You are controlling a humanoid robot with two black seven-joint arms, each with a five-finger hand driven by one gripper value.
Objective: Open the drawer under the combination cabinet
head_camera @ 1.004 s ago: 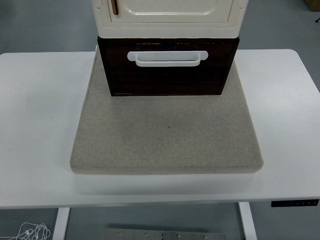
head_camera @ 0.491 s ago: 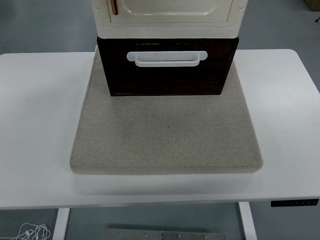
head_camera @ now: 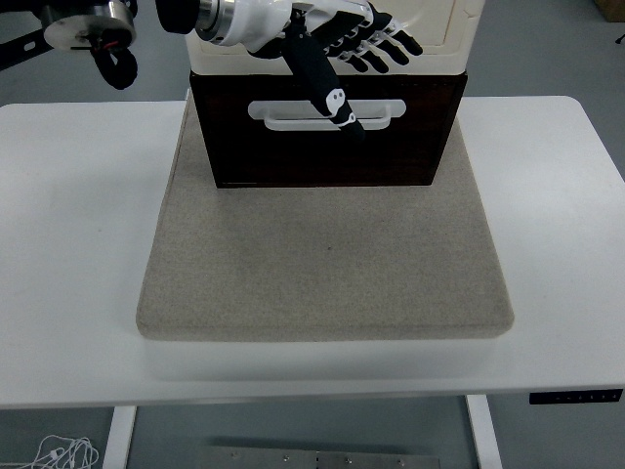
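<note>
The left hand [head_camera: 342, 49], fingers spread and empty, hovered just above the dark wooden drawer's [head_camera: 327, 147] white plastic handle [head_camera: 283, 112].

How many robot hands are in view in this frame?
1. The left hand reaches in from the upper left, fingers spread above the drawer's white handle. The right hand is out of view.

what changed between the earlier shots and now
The left hand has come into view from the upper left, fingers spread, holding nothing, its thumb hanging in front of the white handle. It has not gripped anything. The dark drawer, the cream cabinet on top of it, the grey mat and the white table stayed where they were.
</note>
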